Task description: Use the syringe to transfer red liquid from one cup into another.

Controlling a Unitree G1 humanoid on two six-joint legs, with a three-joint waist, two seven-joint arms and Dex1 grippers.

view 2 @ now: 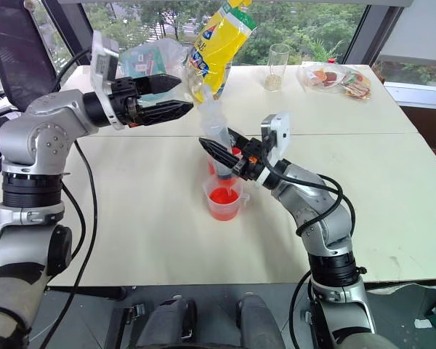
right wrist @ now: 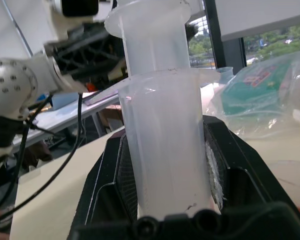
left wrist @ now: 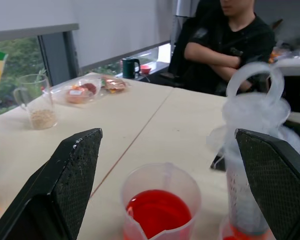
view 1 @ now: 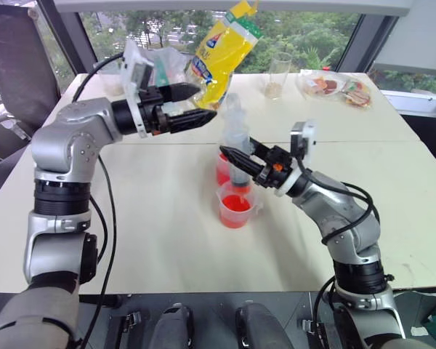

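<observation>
Right pincer (right wrist: 165,190) clamps the syringe (right wrist: 162,145) barrel upright; left pincer (right wrist: 85,47) behind.

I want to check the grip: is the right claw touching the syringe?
Touching. In the right wrist view the syringe barrel stands pressed between the right claw's two black fingers, with no gap on either side.

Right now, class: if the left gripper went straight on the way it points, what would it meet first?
Probably the syringe top, held upright by the right gripper; depth is unclear, so the left gripper might pass it.
</observation>
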